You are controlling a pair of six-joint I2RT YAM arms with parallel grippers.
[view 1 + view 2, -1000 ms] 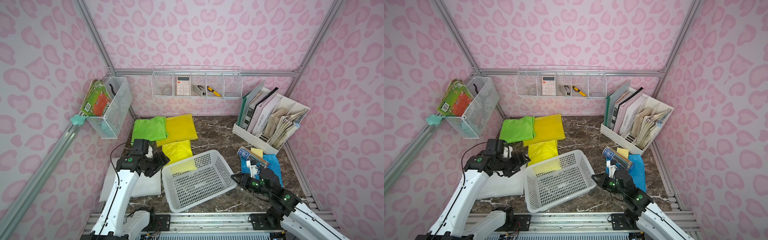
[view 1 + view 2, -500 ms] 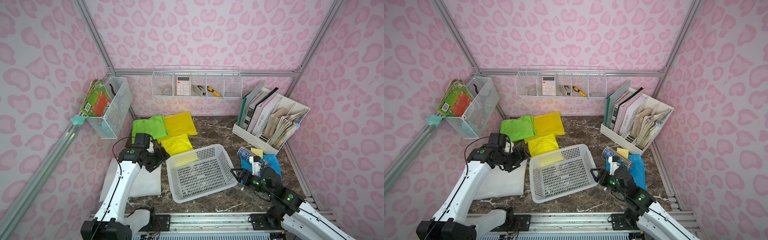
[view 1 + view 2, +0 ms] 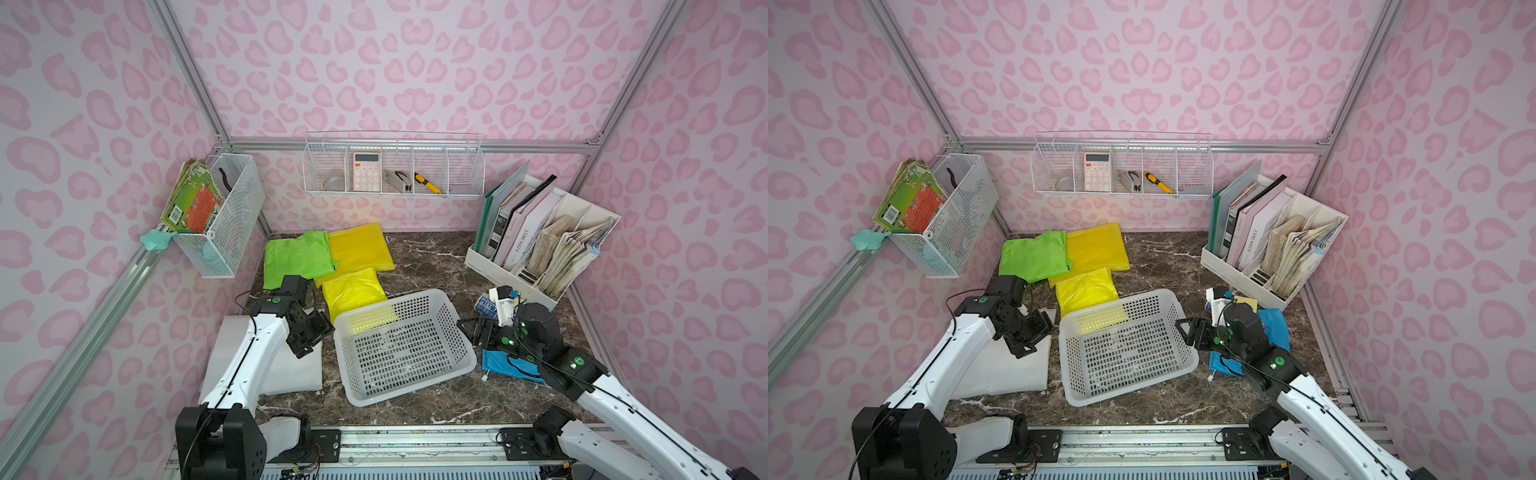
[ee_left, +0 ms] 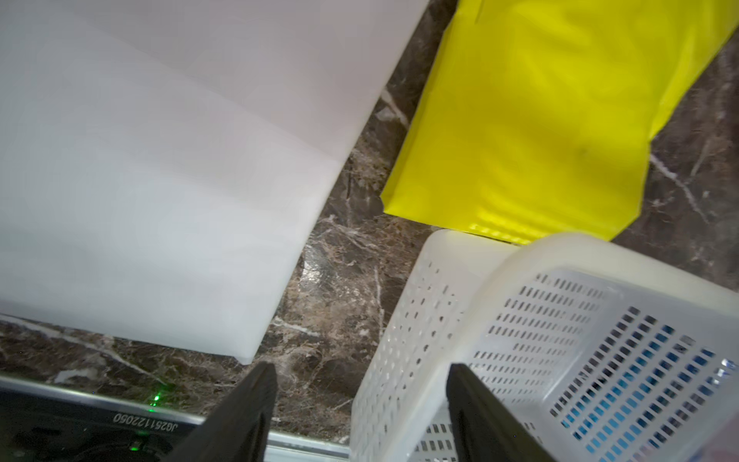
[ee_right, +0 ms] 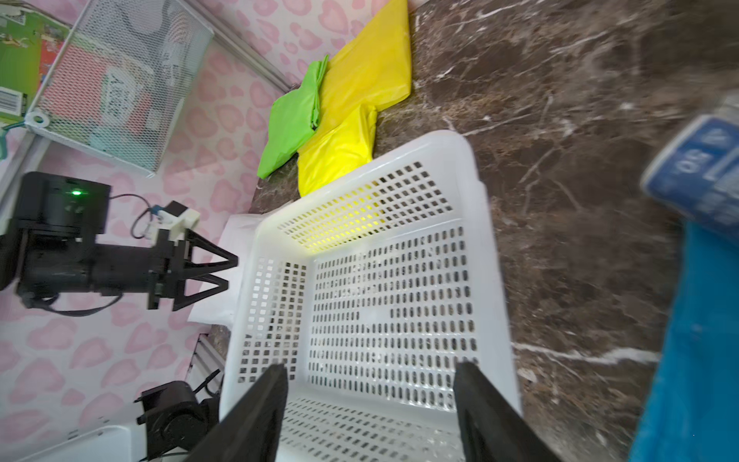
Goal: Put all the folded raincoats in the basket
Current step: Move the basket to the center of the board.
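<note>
The white perforated basket (image 3: 403, 340) stands empty mid-table, its far side just in front of a small yellow folded raincoat (image 3: 353, 291). Behind it lie a green one (image 3: 297, 257) and a larger yellow one (image 3: 359, 247). A white folded sheet (image 3: 291, 370) lies to the left under my left arm. My left gripper (image 3: 322, 334) is open just outside the basket's left rim; in the left wrist view (image 4: 360, 384) the basket's corner (image 4: 440, 304) shows between its fingers. My right gripper (image 3: 467, 332) is open at the right rim, facing into the basket (image 5: 372, 372). Neither holds anything.
A blue cloth (image 3: 511, 365) and a blue-and-white packet (image 3: 486, 307) lie beside my right arm. A file organiser (image 3: 540, 249) stands at the back right. A wire rack (image 3: 395, 170) hangs on the back wall, a mesh bin (image 3: 228, 216) on the left wall.
My right gripper has let go of the basket's right rim and opened. The basket has slid a little toward the back and turned. My left gripper has moved down and turned a little.
</note>
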